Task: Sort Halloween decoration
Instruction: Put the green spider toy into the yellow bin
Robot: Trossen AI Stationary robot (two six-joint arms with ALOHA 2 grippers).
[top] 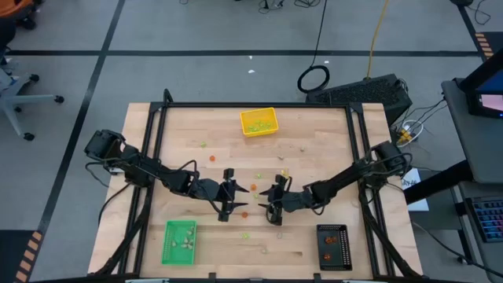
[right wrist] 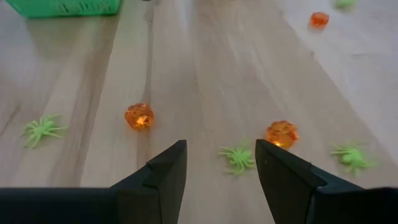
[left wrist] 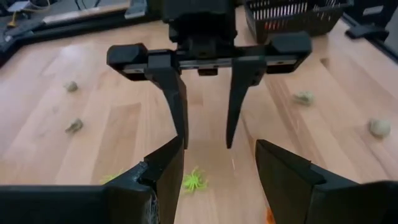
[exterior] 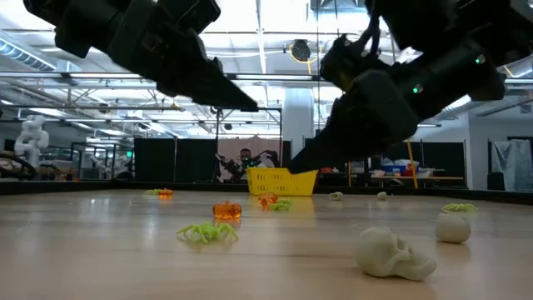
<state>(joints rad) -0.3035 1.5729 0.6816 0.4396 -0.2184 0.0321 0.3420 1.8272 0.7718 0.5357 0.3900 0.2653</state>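
Observation:
Small Halloween decoration pieces lie scattered on the wooden table: orange ones (right wrist: 140, 116) (right wrist: 281, 132), light green spiders (right wrist: 238, 158) (left wrist: 194, 180) and pale skull-like ones (exterior: 396, 252). My left gripper (top: 234, 196) and my right gripper (top: 268, 201) face each other over the table's middle. Both slant down, stand open and hold nothing. In the right wrist view a green spider lies on the wood just ahead of the open fingers. In the left wrist view the same spider lies between my left gripper (left wrist: 217, 155) and the right gripper's fingers (left wrist: 176, 106).
A yellow tray (top: 258, 122) stands at the far middle, a green tray (top: 179, 240) at the near left and a black tray (top: 334, 245) at the near right. A black frame (top: 157, 141) borders the tabletop. More pieces lie toward the far side (top: 203, 145).

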